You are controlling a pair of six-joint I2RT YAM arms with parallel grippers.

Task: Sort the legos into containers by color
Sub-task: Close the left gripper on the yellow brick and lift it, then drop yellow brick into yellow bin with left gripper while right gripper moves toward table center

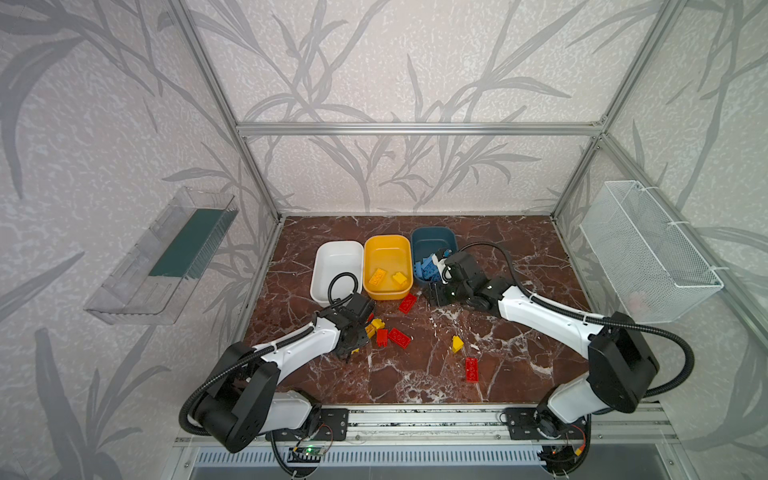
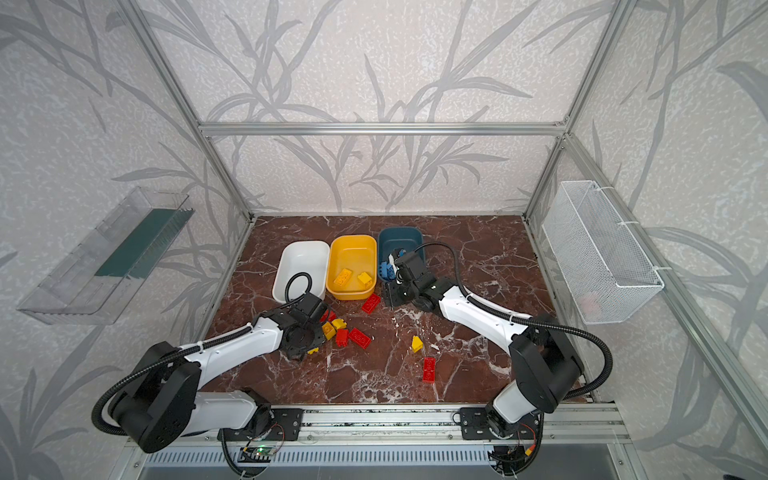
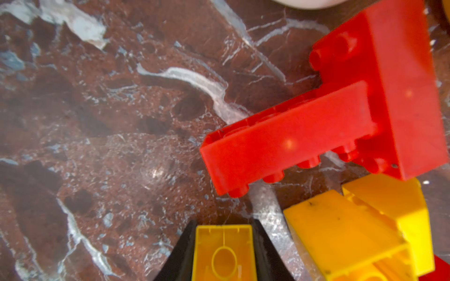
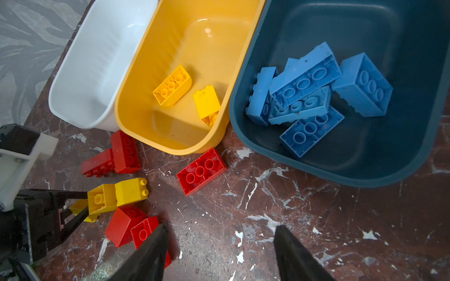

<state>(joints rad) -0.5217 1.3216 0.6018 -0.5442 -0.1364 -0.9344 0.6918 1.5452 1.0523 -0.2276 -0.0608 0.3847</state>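
My left gripper (image 3: pixel 224 222) is shut on a small yellow lego (image 3: pixel 224 255), hollow underside facing the camera, low over the table beside a cluster of red legos (image 3: pixel 287 143) and yellow legos (image 3: pixel 345 233). In both top views it sits in front of the white container (image 1: pixel 336 257), which holds nothing. The yellow container (image 1: pixel 386 251) holds two yellow legos (image 4: pixel 171 85). Several blue legos (image 4: pixel 304 82) lie in the dark teal container (image 1: pixel 432 239). My right gripper (image 4: pixel 220 228) stands open over bare table in front of the teal container, holding nothing.
Loose on the marble table lie a red lego (image 1: pixel 407 302) by the yellow container, a red lego (image 1: pixel 400 337), a yellow lego (image 1: pixel 457 344) and a red lego (image 1: pixel 471 369) nearer the front. A clear tray (image 1: pixel 162 257) and a wire basket (image 1: pixel 648 253) hang on the side walls.
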